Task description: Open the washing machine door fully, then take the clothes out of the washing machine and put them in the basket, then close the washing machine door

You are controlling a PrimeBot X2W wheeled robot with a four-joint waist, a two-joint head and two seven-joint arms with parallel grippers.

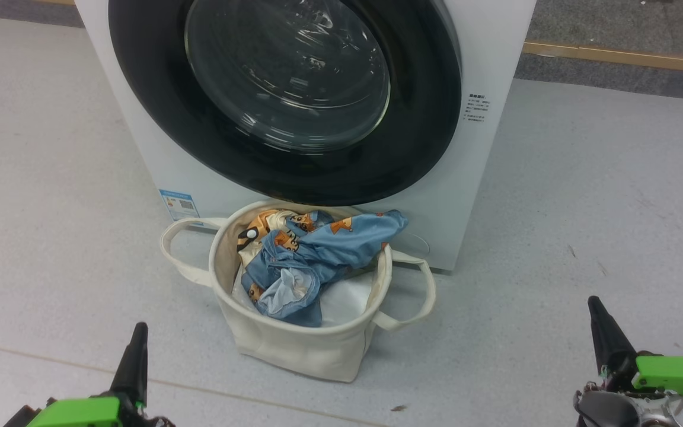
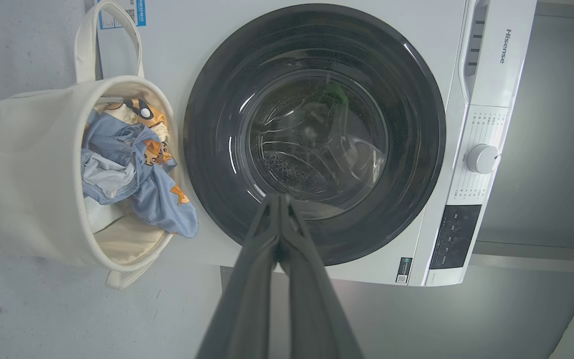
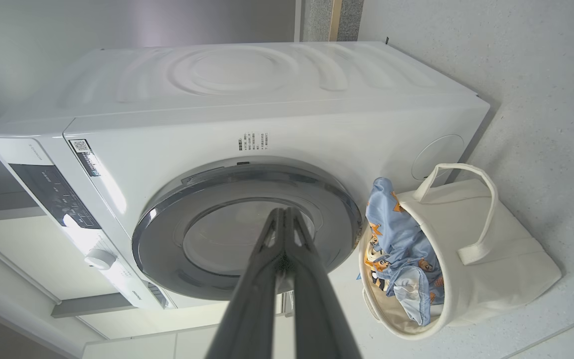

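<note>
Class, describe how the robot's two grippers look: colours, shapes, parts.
The left gripper and right gripper each have two long dark fingers tapering to a point, mounted on a bright green block. Silvery metal hardware sits beside the right one's block.

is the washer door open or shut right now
Shut. The door lies flush against the washer front, black rim seated all round with no gap, seen from both wrist views.

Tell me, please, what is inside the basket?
The basket holds the clothes, light blue and cream with orange prints; one part hangs over the rim. A white sheet shows beneath them. The basket's bottom is covered.
</note>
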